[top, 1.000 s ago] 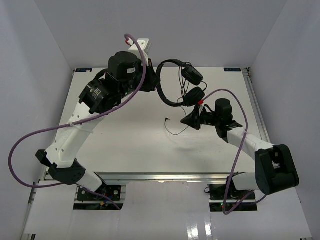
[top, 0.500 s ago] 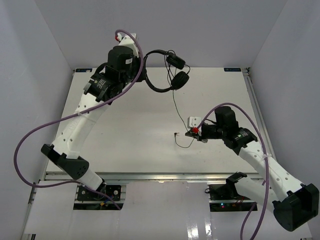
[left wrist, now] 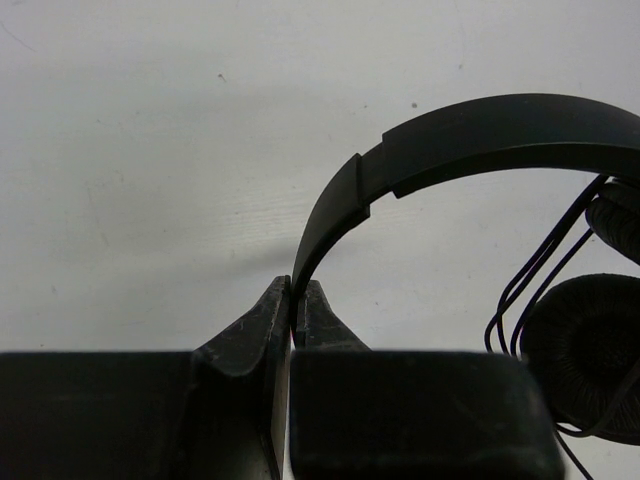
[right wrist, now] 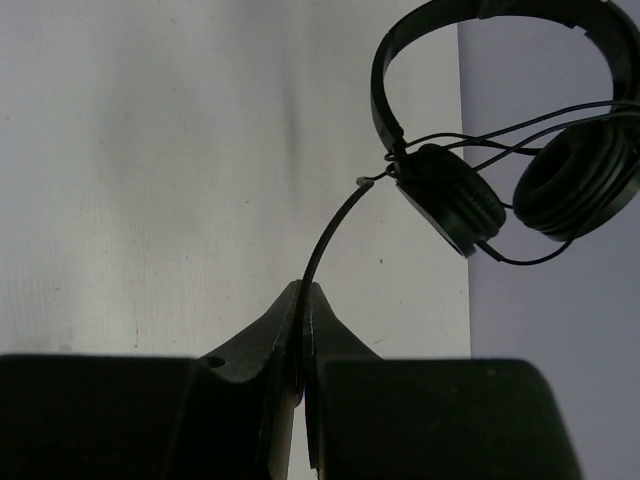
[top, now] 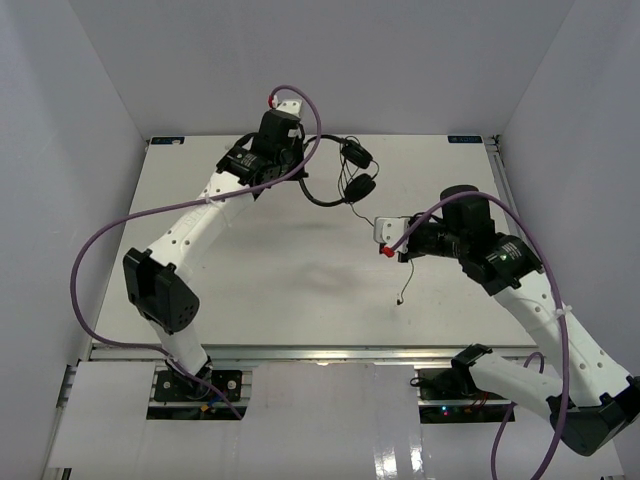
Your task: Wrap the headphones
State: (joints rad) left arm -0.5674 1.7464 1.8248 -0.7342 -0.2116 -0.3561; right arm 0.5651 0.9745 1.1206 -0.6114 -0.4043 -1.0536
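Headphones (top: 362, 187) held above the desk (top: 250, 275)
Left pincer (left wrist: 295, 292) clamps the headband (left wrist: 470, 130); right pincer (right wrist: 303, 292) is closed on the cord (right wrist: 330, 228)

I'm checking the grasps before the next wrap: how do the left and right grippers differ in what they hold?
The left gripper pinches the broad, curved headband; the right gripper pinches the thin cord. The left gripper sits near the table's far edge; the right gripper is nearer the middle. Both are shut on parts of the same headphones.
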